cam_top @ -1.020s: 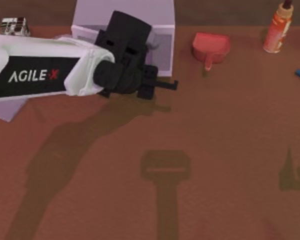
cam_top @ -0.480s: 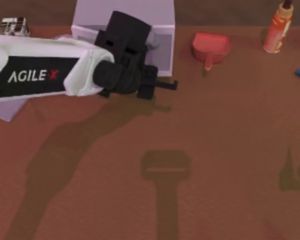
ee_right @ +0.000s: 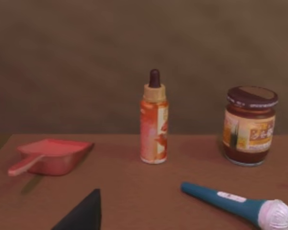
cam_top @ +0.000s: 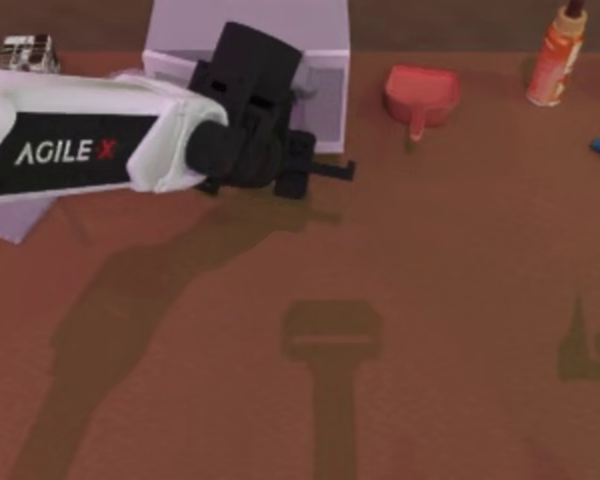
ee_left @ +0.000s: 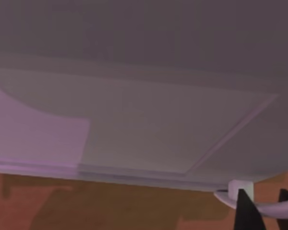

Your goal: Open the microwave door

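Note:
The silver-grey microwave [cam_top: 280, 25] stands at the table's back, left of centre. My left arm reaches across its front from the left. In the left wrist view the microwave door [ee_left: 134, 124] fills the picture, mostly in shadow. The pale curved handle [ee_left: 271, 205] sits at the door's lower corner. My left gripper [ee_left: 266, 211] is shut on that handle, one dark fingertip on each side. How far the door stands open I cannot tell. My right arm is outside the top view and shows only as a dark wedge [ee_right: 84, 215].
A red scoop [cam_top: 422, 95] lies right of the microwave. An orange dropper bottle [cam_top: 555, 60], a sauce jar [ee_right: 249, 127] and a teal microphone [ee_right: 235, 203] are at the back right. A small grey item [cam_top: 30, 50] is back left, and a pale lilac panel [cam_top: 15, 215] shows under my left arm.
My left gripper has crept very slightly to the left at the microwave's front. Nothing else has visibly moved.

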Controlling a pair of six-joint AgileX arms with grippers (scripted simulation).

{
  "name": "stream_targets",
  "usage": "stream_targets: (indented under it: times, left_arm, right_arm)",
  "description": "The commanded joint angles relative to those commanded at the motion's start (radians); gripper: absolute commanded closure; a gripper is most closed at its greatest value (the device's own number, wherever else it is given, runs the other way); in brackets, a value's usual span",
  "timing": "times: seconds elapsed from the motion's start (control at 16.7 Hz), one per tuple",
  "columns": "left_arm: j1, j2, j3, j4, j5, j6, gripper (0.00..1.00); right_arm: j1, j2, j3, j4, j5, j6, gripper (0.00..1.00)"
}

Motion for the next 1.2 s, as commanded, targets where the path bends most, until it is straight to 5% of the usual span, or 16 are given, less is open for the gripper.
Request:
stream_targets:
  times: [1.2]
  left_arm:
    - [0.013,-0.027,-0.040,0.018,0.038,0.046,1.00]
  right_arm:
    - [0.000,0.000,0.000,0.000,0.000,0.000,0.00]
